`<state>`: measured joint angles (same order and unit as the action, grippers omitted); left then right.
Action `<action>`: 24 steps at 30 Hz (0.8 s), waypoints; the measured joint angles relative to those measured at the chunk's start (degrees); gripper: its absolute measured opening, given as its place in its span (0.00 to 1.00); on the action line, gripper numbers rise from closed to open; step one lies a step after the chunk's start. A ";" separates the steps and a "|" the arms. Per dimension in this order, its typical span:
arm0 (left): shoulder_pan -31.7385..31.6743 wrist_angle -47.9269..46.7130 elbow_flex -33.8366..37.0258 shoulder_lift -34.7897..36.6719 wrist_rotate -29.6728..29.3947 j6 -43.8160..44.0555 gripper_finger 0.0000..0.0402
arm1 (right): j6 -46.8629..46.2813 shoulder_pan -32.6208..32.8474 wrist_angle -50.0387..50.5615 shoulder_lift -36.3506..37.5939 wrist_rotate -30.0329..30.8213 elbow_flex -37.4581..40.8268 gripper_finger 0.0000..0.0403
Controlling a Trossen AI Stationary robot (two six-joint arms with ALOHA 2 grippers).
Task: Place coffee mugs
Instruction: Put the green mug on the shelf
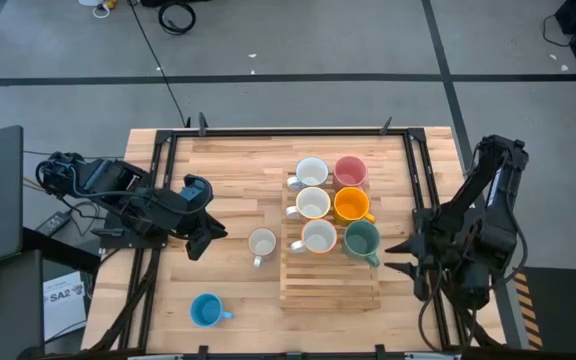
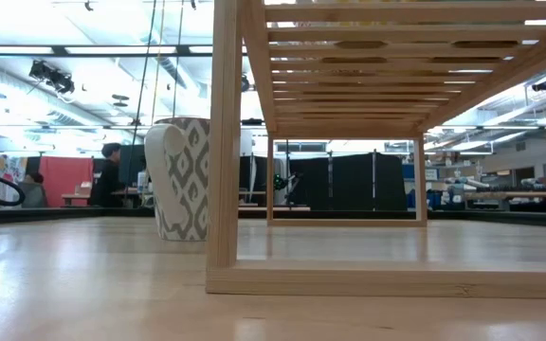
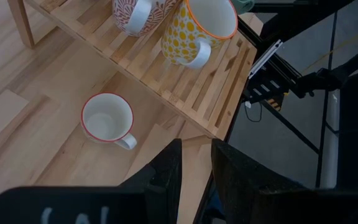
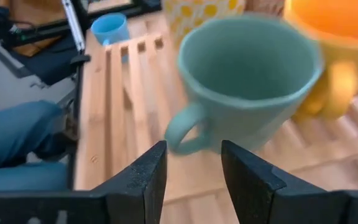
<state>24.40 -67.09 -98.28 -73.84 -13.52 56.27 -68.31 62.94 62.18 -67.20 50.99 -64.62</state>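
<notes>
High view: six mugs stand on the slatted wooden rack [image 1: 330, 270] in two columns. The left column is three white ones [image 1: 312, 172], [image 1: 313, 203], [image 1: 319, 236]; the right column is the pink mug [image 1: 350, 171], the orange mug [image 1: 352, 204] and the green mug [image 1: 362, 239]. The near rows of the rack are bare. Two mugs wait on the table [image 1: 228, 170]: a white mug [image 1: 262, 243] just left of the rack and the blue mug [image 1: 206, 310] near the front left. The right gripper [image 1: 405, 257] sits just right of the green mug, apart from it. The left gripper [image 1: 204, 238] hovers left of the loose white mug.

Low view: only the rack's frame and a grey-patterned mug [image 2: 182, 177] standing on the table show; neither gripper is in sight.

Left wrist view: the left fingers [image 3: 166, 171] stand narrowly parted with nothing between them. The red-rimmed white mug [image 3: 107, 118] lies ahead on the table, handle turned toward the table's front edge.

Right wrist view: the right fingers [image 4: 148, 174] stand apart and hold nothing, with the green mug's handle straight ahead of the gap, untouched.

I judge the green mug is set, but the right arm should move in to its side. The left arm should then open wider, centre over the white mug's rim or handle, lift clear of the rack's edge, and set it on a bare near row
</notes>
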 joint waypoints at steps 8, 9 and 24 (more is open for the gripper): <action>-0.01 -0.01 0.00 0.00 0.00 0.04 0.23 | -0.08 -2.55 8.49 -0.17 1.16 0.00 0.39; -0.02 -0.01 0.00 0.00 0.01 0.04 0.23 | -0.64 -2.95 9.55 -0.17 1.13 0.00 0.39; -0.01 0.00 0.00 0.00 0.02 0.06 0.23 | 0.58 -11.07 12.09 -0.17 4.88 0.00 0.39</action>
<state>24.40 -67.09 -98.28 -73.84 -13.50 56.34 -67.72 51.86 74.27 -67.37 55.88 -64.62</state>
